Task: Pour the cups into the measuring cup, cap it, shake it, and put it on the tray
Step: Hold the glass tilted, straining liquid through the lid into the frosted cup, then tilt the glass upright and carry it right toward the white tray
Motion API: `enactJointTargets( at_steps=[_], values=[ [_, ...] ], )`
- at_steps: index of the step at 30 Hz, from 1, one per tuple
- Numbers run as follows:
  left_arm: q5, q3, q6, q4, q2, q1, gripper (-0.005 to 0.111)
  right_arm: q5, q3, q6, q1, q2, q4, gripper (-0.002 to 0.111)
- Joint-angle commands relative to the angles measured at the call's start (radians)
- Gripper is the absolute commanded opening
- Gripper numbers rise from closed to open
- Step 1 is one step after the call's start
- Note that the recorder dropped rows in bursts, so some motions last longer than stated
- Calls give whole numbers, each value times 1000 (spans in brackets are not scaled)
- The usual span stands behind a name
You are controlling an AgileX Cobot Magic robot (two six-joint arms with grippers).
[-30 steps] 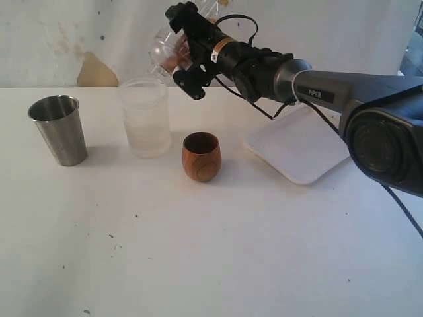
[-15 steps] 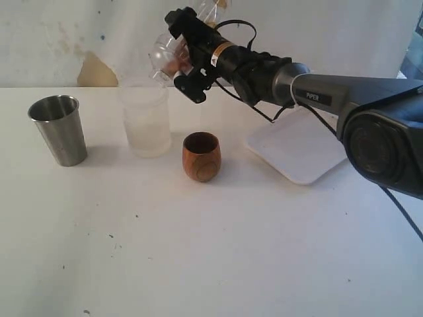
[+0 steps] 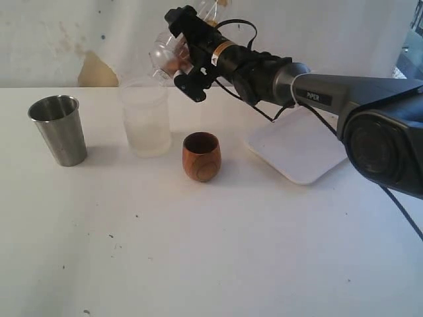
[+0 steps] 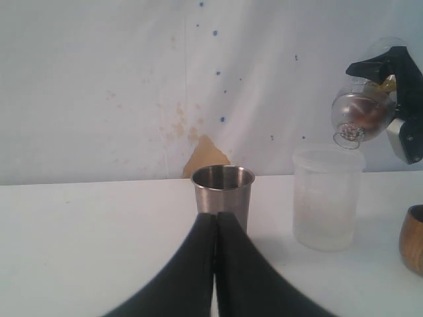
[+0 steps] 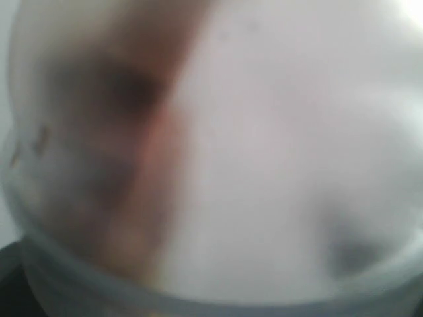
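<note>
The exterior view shows the right arm reaching across from the right. Its end effector (image 3: 180, 56) is clamped on the measuring cup (image 3: 165, 56), one finger on either side. The cup is in the air, tilted, just above the rim of the frosted cup (image 3: 145, 120). There is something brown inside the clear glass.

On the bench (image 3: 198, 251), the steel tumbler (image 3: 57, 129) stands upright at the far left. The frosted cup is beside it, and the wooden cup (image 3: 201, 156) is nearer the camera, to the frosted cup's right. The tray (image 3: 297, 150) lies flat under the arm, well apart from the cups.

This view does not show the left end effector (image 4: 215, 264); only the left wrist view does. There its two black fingers are pressed together, holding nothing. They point at the steel tumbler and are short of it. From this low angle, the measuring cup's narrow end points down toward the frosted cup's mouth, with no clear gap between them.

The right wrist view adds little. It is filled by a blur of the clear vessel up close, dark and brownish on one side, with nothing sharp enough to read.
</note>
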State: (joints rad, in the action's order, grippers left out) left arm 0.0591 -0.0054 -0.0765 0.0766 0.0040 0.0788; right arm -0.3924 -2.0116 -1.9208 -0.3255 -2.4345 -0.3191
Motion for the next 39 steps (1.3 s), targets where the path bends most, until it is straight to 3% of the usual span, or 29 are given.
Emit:
enactJointTargets(
  at_steps=[1, 17, 28, 39],
  values=[
    [-5, 5, 1, 9, -4, 4, 0, -42, -13, -4, 7, 11, 8, 0],
    [-5, 5, 1, 9, -4, 4, 0, -40, -13, 23, 7, 11, 8, 0],
    [-5, 5, 1, 9, -4, 4, 0, -43, -13, 313, 7, 11, 12, 0],
    [-5, 5, 1, 9, -4, 4, 0, -21, -13, 733, 7, 11, 14, 0]
  ],
)
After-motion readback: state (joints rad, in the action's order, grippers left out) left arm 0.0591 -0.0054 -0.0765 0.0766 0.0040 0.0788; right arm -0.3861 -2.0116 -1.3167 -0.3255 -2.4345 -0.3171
